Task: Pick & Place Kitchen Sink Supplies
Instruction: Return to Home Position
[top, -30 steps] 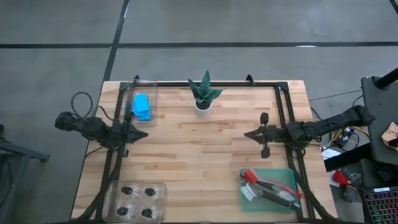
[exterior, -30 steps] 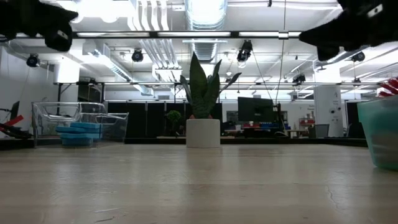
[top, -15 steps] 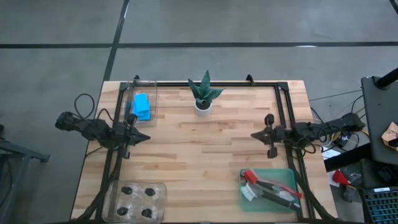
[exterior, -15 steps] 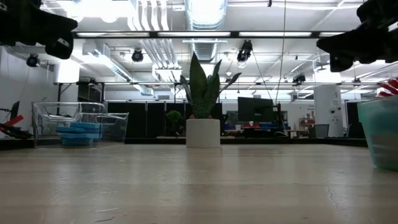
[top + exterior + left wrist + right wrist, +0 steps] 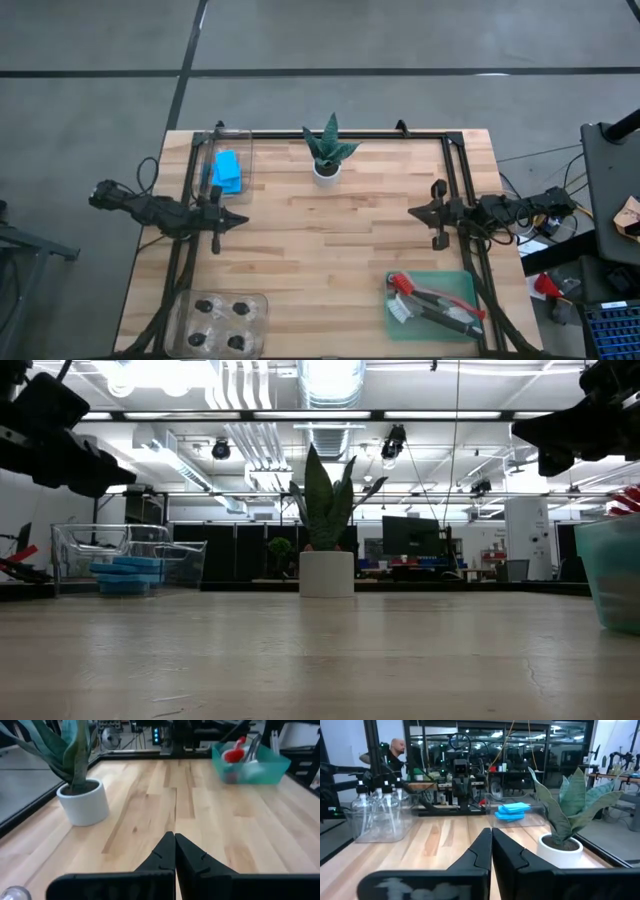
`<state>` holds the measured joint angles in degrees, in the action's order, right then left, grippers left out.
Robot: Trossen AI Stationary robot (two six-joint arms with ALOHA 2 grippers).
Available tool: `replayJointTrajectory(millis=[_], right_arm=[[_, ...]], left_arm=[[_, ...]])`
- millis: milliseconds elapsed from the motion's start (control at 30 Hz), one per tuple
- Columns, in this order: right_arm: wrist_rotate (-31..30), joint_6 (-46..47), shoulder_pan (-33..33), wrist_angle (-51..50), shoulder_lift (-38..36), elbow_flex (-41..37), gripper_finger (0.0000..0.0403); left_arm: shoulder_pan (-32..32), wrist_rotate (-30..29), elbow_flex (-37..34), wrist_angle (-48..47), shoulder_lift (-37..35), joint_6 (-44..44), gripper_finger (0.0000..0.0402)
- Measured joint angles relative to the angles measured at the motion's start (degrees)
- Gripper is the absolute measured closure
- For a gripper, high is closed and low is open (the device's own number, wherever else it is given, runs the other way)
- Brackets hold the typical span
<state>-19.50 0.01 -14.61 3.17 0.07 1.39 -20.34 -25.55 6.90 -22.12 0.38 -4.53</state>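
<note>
Evidently the sorting was finished, as far as I could judge: nothing of the supplies lay loose on the table (image 5: 330, 250).

- Blue sponges (image 5: 228, 172): stacked inside the clear bin (image 5: 247, 150) on the left side, at the plant end. I could not count the stack.
- Bottles (image 5: 219, 323): four black caps, upright in the second clear bin (image 5: 263, 300), left side, opposite end.
- Brushes (image 5: 425, 298): red and black handles with a white head showing, lying crosswise in the green tray (image 5: 462, 285), right side, same end as the bottles.

Left gripper (image 5: 238, 219): hung over the left edge between the two bins, fingers pressed together, holding nothing. Right gripper (image 5: 415, 211): hung over the right edge, well apart from the tray, fingers likewise pressed together and empty. Both pointed inward across the bare middle. What remained looked to be only the arms settling at rest.

Surface: pale plank wood, matte, with black rails along the edges. The potted plant (image 5: 328, 150) stood mid-way along the far edge in its white pot, untouched by either arm.

Room: grey concrete floor with dark seams; overhead ducting and strip lights; dark partitions and screens behind. A person (image 5: 395, 750) was beyond the left side of the table, behind the bottles.
</note>
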Motion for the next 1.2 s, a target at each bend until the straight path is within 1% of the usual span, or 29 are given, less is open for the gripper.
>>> replayJointTrajectory(millis=[233, 1200], right_arm=[[-0.02, -0.02, 0.00, 0.04, 0.47, 0.00, 0.0394], [-0.03, -0.04, 0.00, 0.01, 1.26, 0.00, 0.0394]], left_arm=[[0.00, 0.13, 0.08, 0.10, 1.99, -0.09, 0.0401], [0.00, 0.17, -0.08, 0.27, 2.06, -0.18, 0.0401]])
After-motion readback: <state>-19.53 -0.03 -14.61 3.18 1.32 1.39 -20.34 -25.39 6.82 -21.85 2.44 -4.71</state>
